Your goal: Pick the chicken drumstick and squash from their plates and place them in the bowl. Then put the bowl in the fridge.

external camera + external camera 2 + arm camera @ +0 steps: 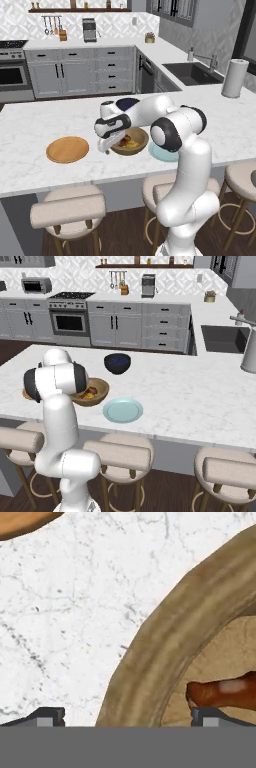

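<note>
We see the gripper (125, 714) jaws apart, straddling the wooden bowl (165, 657) rim; chicken drumstick (225, 693) and squash (132, 144) lie inside; bare marble counter (75, 622) lies open toward the orange plate (67, 149).

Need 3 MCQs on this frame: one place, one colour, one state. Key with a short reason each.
1. Where is the drumstick?
A. in the wooden bowl
B. on the wooden plate
C. on the counter

2. What colour is the plate right of the wooden bowl in the right base view?
A. red
B. pale blue-green
C. black

3. How do the gripper jaws stand?
A. shut on the drumstick
B. shut, empty
C. open, one tip either side of the bowl's rim

Key: 1 A, it lies inside the rim. 2 B, the tint is plain. 3 C, tips wide apart.
</note>
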{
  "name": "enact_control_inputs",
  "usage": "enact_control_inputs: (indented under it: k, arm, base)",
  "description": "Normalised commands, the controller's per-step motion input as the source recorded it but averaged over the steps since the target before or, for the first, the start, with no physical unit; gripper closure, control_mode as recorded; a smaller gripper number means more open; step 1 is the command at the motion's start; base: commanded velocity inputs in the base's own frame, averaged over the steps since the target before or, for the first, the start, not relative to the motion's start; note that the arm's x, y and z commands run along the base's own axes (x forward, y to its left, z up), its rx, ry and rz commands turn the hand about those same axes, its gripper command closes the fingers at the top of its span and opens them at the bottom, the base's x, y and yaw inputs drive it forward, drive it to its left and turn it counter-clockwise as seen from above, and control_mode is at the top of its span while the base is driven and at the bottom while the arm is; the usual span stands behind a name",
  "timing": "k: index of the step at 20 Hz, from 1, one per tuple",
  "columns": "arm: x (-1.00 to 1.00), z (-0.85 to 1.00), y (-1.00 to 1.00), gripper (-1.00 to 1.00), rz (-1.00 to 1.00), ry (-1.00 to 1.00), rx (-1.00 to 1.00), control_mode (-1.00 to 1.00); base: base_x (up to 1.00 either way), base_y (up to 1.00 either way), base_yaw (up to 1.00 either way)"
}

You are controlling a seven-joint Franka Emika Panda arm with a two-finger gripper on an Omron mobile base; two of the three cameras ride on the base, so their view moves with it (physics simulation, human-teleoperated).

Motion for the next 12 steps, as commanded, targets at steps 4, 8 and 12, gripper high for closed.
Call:
enact_control_inputs:
  k: [4, 8, 12]
  arm:
    - [0.00, 0.00, 0.00, -1.00, 0.00, -0.08, 0.00, -1.00]
    - [0.03, -0.04, 0.00, -1.00, 0.00, -0.05, 0.00, -1.00]
    - [0.11, -0.17, -0.02, -1.00, 0.00, -0.02, 0.00, -1.00]
  base:
    - [0.00, 0.00, 0.00]
    - [0.00, 0.00, 0.00]
    - [0.00, 0.00, 0.00]
